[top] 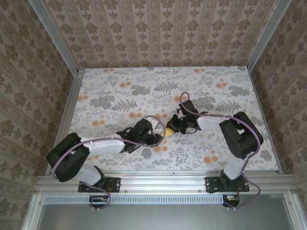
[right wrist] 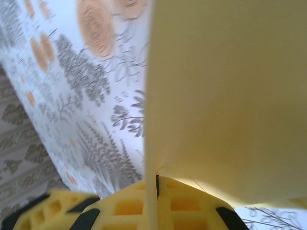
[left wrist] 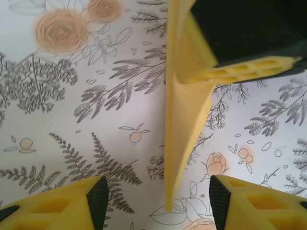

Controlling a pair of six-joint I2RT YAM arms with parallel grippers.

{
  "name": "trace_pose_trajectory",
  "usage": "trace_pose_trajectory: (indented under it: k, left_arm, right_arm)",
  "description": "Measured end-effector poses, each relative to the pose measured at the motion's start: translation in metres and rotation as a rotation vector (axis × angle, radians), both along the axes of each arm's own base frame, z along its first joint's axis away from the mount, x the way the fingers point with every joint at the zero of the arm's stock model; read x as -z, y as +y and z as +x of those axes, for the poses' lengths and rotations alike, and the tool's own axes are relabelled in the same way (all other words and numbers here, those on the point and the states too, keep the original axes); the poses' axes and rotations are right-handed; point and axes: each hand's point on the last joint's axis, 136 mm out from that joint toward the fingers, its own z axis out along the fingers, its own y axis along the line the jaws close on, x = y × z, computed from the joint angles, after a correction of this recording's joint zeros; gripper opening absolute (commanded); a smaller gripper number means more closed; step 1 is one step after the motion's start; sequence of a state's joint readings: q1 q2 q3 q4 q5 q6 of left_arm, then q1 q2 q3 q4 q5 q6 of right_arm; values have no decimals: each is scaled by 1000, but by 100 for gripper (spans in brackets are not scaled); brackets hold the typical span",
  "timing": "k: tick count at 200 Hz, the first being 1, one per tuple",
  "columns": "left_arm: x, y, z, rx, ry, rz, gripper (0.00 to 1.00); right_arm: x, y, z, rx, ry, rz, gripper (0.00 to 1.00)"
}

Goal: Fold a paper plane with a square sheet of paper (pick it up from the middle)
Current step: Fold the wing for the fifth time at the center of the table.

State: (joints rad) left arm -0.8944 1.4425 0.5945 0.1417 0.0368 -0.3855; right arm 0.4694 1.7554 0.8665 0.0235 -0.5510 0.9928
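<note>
The paper (right wrist: 225, 96) is pale yellow, fingers (left wrist: 62, 208) yellow-and-black, table (top: 120, 91) grey-fern and orange-flower printed.

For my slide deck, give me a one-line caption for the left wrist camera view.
Folded pale-yellow paper sheet, seen edge-on against the floral tabletop, reaches between the left gripper's open yellow fingers.

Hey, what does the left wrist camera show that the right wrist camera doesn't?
Left wrist: the left gripper, open, with its fingers on either side of the yellow paper, which is seen edge-on as a narrow fold. Right wrist: the paper's broad flat face, with the right gripper shut on its edge. Both: the paper and the floral table cover.
</note>
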Motion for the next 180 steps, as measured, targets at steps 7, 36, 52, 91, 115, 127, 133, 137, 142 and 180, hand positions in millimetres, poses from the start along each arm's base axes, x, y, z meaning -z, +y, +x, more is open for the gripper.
trace_pose_trajectory:
  k: [7,36,52,91,115,127,133,137,142,180]
  left_arm:
    - [2,3,2,-21,35,-33,60]
    - [9,14,4,-87,153,-137,58]
    - [7,13,7,-108,196,-200,57]
    - [8,6,11,-136,270,-295,53]
    - [12,3,10,-138,306,-314,51]
    - [15,2,8,-134,325,-314,49]
    - [17,1,7,-132,335,-315,49]
    - [18,1,6,-129,340,-315,48]
    - [19,0,6,-127,343,-317,48]
    - [20,-4,3,-110,368,-335,41]
  right_arm:
    - [-2,2,-1,-26,-18,8,1]
    - [-7,8,-6,-133,-80,32,3]
    - [-8,12,-10,-190,-103,46,3]
    - [8,20,-16,-289,-108,71,2]
    - [11,22,-19,-324,-121,81,2]
    - [10,23,-19,-338,-135,85,2]
    - [10,23,-19,-344,-141,88,2]
    - [10,23,-19,-348,-143,88,2]
    - [9,23,-20,-353,-148,89,3]
    - [5,26,-21,-378,-179,128,5]
